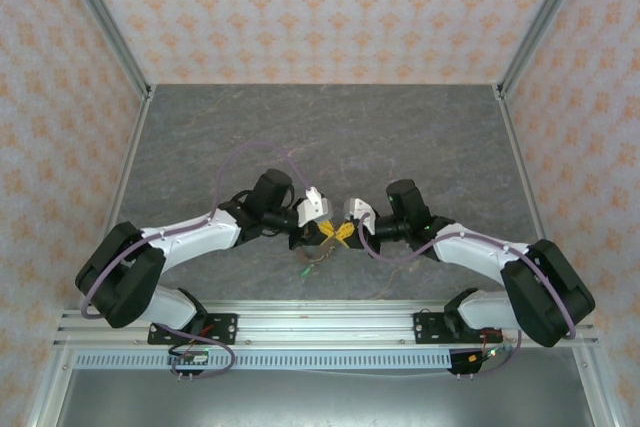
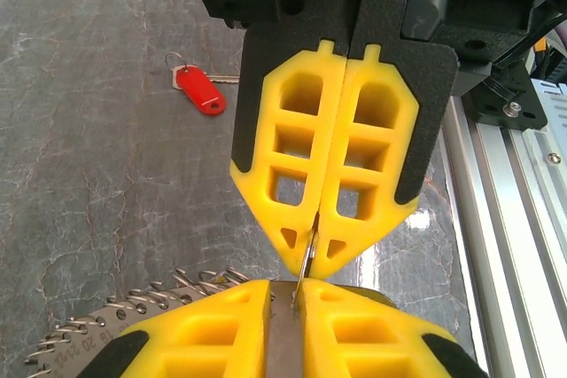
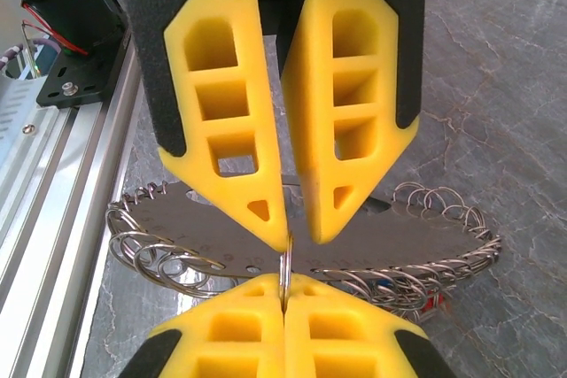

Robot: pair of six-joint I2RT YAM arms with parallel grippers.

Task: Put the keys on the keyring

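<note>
Clamping hard, the right gripper [image 3: 283,282] presses its yellow fingers flat together on the keyring [image 3: 285,261], a thin wire ring seen edge-on, standing up out of the tips. Facing it tip to tip, the left gripper [image 3: 295,235] is parted by only a sliver. The top of the keyring reaches into that narrow gap and leans on one finger. Whether the other finger bears on it, I cannot tell. The two meet well above the surface [image 1: 420,147], close to the middle of its near edge.

Under them lies a flat metal strip [image 3: 412,235], fringed along both sides with many more wire rings [image 3: 443,201], coiled and overlapping. Small figures are printed along it, too small to read, and the fingers cover its middle.

One key is in plain sight: the red key [image 2: 199,90], with a red plastic head and a small ring of its own. It lies flat on the surface, well apart from the grippers and farther from the rail [image 2: 505,219] at the near edge than they are.

From above, a green speck [image 1: 303,269] sits just nearer the near edge than the fingertips, too small to call. Bits of red and blue show through the rings at one end of the strip, mostly hidden.
</note>
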